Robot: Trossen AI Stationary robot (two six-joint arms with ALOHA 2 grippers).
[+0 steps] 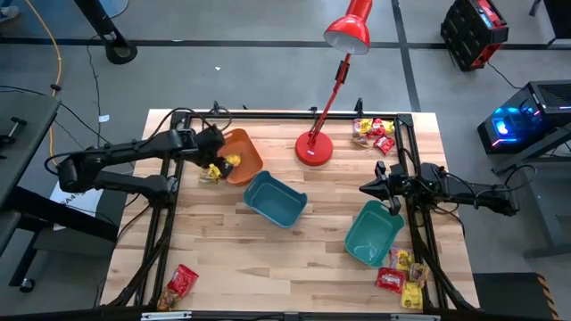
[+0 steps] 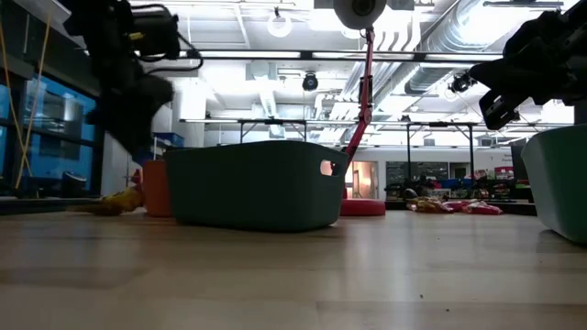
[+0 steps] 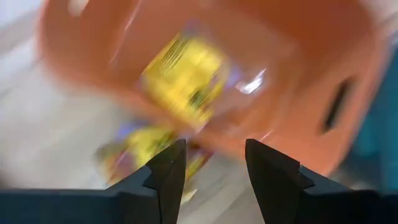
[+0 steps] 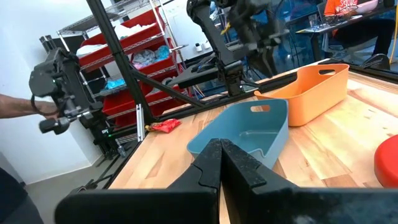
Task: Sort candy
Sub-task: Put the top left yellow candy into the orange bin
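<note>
At the upper left of the bench (image 1: 268, 259), the left gripper (image 1: 212, 153) hangs open and empty over the orange bin (image 1: 250, 160), where one yellow candy (image 1: 233, 160) lies. Most candy piles (image 1: 373, 131) are still unsorted. The right gripper (image 1: 375, 188) waits, fingers closed.

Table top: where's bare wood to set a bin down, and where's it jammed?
Free: the front-centre wood between the red packets at the front-left corner and the right teal bin. Crowded: around the orange bin, where the left pincer hovers, and the candy piles at the rear-right and front-right corners.
</note>
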